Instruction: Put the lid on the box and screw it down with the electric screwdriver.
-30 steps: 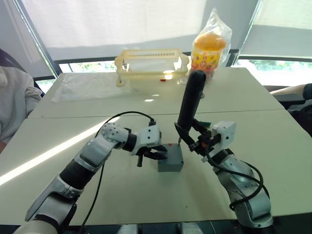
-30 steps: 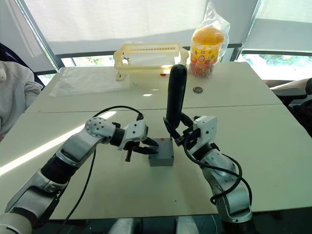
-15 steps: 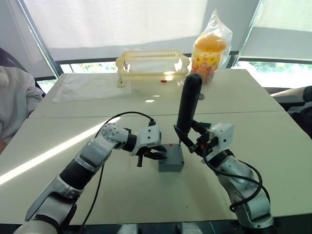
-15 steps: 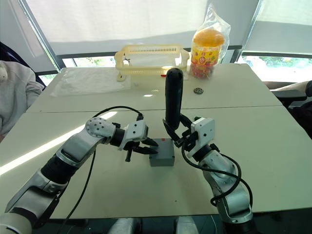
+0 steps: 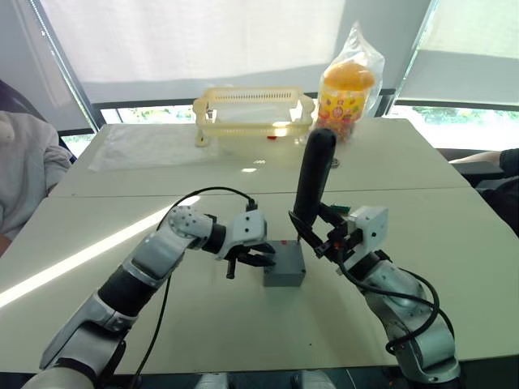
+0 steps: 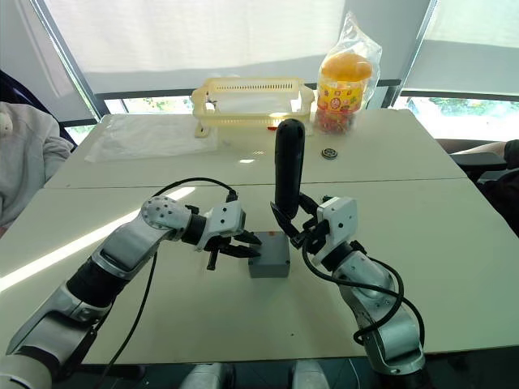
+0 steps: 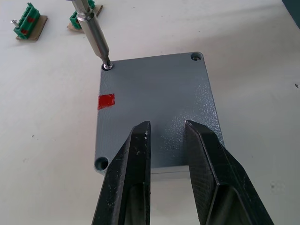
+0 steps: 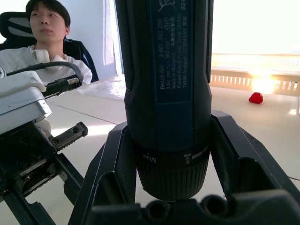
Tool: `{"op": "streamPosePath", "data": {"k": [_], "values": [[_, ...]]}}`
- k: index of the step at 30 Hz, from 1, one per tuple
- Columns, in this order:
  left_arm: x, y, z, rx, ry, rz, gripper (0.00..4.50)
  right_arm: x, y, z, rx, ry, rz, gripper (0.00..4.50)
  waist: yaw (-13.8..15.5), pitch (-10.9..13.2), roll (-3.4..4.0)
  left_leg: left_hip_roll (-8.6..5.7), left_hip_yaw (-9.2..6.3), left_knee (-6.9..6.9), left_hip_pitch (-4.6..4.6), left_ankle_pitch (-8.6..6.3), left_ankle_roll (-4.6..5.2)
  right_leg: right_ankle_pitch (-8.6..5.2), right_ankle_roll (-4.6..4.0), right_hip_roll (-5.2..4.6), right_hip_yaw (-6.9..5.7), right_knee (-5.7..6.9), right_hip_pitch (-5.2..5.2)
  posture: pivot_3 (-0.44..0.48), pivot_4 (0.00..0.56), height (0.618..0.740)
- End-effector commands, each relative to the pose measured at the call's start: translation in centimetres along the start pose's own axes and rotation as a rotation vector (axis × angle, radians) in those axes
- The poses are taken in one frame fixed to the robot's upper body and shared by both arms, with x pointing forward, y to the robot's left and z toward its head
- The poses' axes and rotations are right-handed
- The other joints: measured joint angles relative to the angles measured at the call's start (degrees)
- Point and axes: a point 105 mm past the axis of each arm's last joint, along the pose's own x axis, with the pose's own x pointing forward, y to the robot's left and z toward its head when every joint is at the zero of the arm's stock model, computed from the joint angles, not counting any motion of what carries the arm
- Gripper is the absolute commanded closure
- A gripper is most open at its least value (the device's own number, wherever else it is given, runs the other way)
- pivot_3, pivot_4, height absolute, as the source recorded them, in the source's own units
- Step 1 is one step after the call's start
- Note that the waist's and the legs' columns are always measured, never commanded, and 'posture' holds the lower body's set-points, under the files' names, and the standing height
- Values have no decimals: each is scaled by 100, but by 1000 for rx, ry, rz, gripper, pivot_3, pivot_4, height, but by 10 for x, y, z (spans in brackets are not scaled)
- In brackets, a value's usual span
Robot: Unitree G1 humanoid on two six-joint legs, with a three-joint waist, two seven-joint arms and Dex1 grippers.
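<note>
While the lid (image 7: 154, 103) lies flat on the box (image 5: 284, 273) in the middle of the table (image 5: 454, 211), the right end effector (image 5: 318, 237) grips the screwdriver (image 5: 313, 174) near its lower end and holds it almost upright, leaning slightly away from the robot. In the left wrist view the metal bit (image 7: 96, 40) stands with its tip in the screw hole (image 7: 107, 66) at one far corner of the lid. A small red patch (image 7: 106, 100) marks the lid near that corner, and open screw holes show at two other corners.

The left end effector (image 5: 258, 256) sits just beside the box on its left side, its two black fingers (image 7: 129, 173) a narrow gap apart and lying over the near edge of the lid, holding nothing. Whether they press on the lid cannot be told.

Two green terminal blocks (image 7: 28, 26) lie on the table beyond the box. At the far edge of the table stand a yellow basket (image 5: 253, 109) and, to its right, a jar (image 5: 347, 85) in a clear bag. A small red thing (image 8: 255, 97) lies near the basket. A person (image 8: 44, 42) sits at the table's left side.
</note>
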Motion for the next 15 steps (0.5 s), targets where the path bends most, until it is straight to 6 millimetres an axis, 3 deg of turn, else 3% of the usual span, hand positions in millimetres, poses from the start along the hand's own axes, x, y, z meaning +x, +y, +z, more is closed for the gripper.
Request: {"op": "streamPosePath", "data": {"k": [1, 15], "values": [[0, -5, -9, -8, 41, -11, 3375, -5, -2, -39, 30, 157, -19, 2721, 1, -13, -15, 0, 2, -11, 14, 0, 0, -13, -13, -2, 0, -7, 11, 0, 150, 740], [9, -4, -13, 2, 52, -15, 3375, -4, -9, -41, 30, 155, -42, 2721, 14, -58, -42, 1, 3, -56, 30, 1, -1, -11, -16, -6, 0, -48, 25, 0, 150, 740]]}}
